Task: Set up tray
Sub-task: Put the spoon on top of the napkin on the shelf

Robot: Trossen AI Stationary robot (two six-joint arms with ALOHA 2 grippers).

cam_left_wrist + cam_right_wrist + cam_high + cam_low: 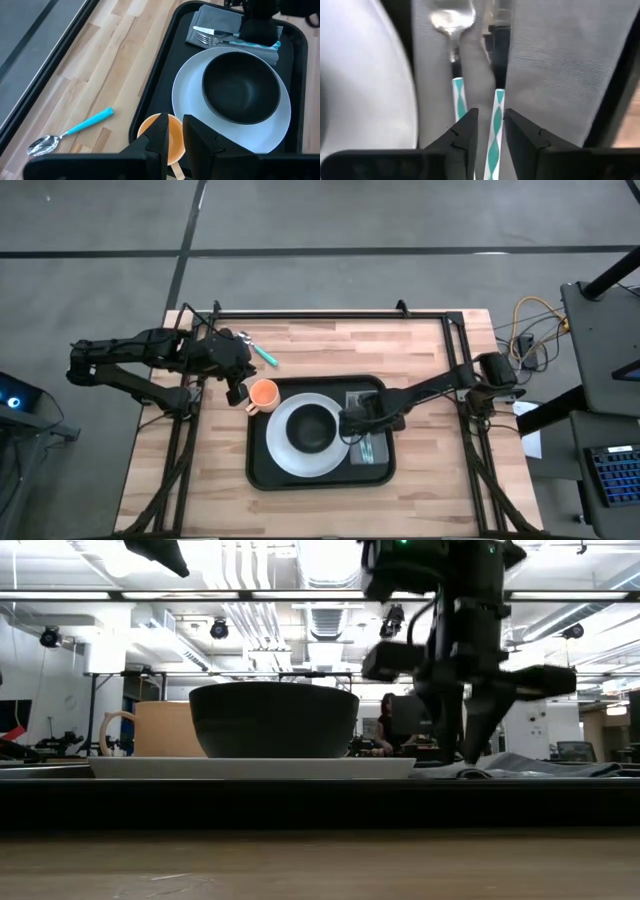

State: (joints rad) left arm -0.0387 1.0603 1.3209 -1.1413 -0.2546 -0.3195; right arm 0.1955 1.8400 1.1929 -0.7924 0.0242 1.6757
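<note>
The black tray (262, 470) lies mid-table. It carries a white plate (285, 450) with a black bowl (313, 427) on it, and a grey napkin (555, 65) at its right end. A fork (451, 30) and a knife (496, 125), both with teal-patterned handles, lie on the napkin. My right gripper (352, 425) is low over them, narrowly open, with its fingers either side of the knife handle. My left gripper (175, 132) is shut and empty, well above an orange cup (264, 393) at the tray's far left corner. The cup stays upright on the tray's corner.
A spoon (262, 355) with a teal handle lies on the bare wood beyond the tray's far left corner, close to my left arm. A black frame rail (320, 313) runs along the table's far edge. Open wood lies to the tray's left and right.
</note>
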